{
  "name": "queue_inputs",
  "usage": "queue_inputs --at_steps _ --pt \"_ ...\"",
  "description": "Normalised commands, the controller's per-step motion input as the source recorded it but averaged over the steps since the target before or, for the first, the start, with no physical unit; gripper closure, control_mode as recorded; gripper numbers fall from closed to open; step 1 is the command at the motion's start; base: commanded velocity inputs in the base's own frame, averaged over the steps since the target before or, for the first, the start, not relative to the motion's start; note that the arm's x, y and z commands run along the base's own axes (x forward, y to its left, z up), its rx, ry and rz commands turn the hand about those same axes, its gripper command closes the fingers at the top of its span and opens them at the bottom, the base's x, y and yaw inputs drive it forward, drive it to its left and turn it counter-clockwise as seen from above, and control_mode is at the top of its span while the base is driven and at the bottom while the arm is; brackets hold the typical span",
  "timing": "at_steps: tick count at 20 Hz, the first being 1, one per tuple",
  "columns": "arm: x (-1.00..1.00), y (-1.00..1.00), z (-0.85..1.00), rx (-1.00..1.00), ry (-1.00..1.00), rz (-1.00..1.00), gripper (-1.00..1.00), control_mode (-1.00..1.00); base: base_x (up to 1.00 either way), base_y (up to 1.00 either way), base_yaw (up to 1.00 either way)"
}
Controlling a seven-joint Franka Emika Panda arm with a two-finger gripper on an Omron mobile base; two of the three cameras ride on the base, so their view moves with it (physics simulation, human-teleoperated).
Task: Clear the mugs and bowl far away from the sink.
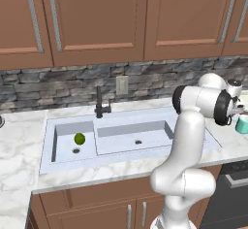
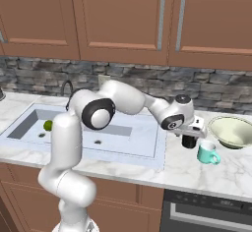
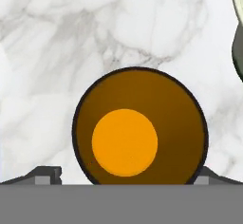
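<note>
Gripper (image 3: pixel 124 175) wide open, astride upright black mug (image 3: pixel 140 128) on marble counter (image 3: pixel 71 42); no writing legible.

Green fruit (image 1: pixel 79 138); marble counter (image 1: pixel 19 145); wall outlet (image 1: pixel 122 85)

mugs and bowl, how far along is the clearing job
Looks done: the bowl and teal mug sit on the counter right of the sink. In hand: the open claw hangs directly over the black mug, fingers either side, beside the teal one. Left: judging whether this spot is far enough; a green fruit lies in the small basin.
</note>
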Motion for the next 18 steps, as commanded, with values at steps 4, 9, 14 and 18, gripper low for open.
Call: queue_inputs --at_steps 4,9,14,18 --pt "0.06 -0.29 -0.26 0.00 0.00 0.00 -1.00 -1.00 0.00 0.00 0.00" --pt "0.00 -0.29 -0.15 0.00 0.00 0.00 -1.00 -1.00 0.00 0.00 0.00" --pt "0.00 0.00 0.00 0.00 0.00 0.00 -1.00 -1.00 0.00 0.00 0.00" --pt "-0.02 0.00 -0.04 0.00 0.00 0.00 -1.00 -1.00 0.00 0.00 0.00"
